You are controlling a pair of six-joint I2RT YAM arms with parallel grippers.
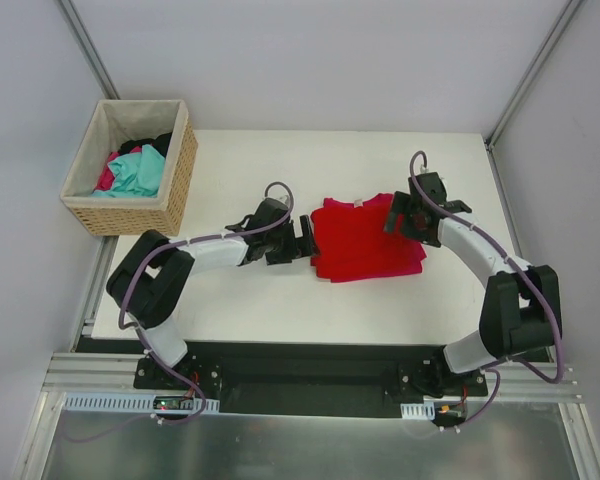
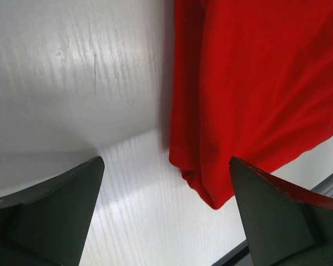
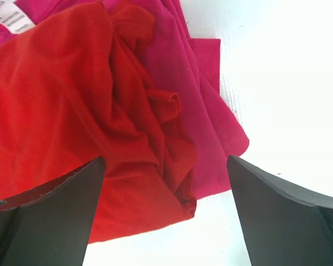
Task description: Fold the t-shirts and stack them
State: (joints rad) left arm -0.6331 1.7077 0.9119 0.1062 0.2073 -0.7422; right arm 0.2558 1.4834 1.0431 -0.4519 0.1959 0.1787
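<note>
The bright red t-shirt (image 1: 365, 240) lies folded in a rough square at the table's middle. In the right wrist view the red shirt (image 3: 61, 116) lies bunched on top of the magenta-pink t-shirt (image 3: 208, 105), whose white neck label (image 3: 8, 14) shows at the top left. My left gripper (image 1: 302, 243) is open and empty at the pile's left edge; in its own view (image 2: 166, 213) the red shirt's corner (image 2: 250, 83) lies just ahead. My right gripper (image 1: 398, 218) is open and empty over the pile's right side, seen also in its own view (image 3: 166, 213).
A wicker basket (image 1: 120, 218) with a cloth lining stands off the table's back left corner and holds several crumpled clothes, one of them teal (image 1: 140, 172). The white table (image 1: 280, 160) ends at a dark rail near the arm bases.
</note>
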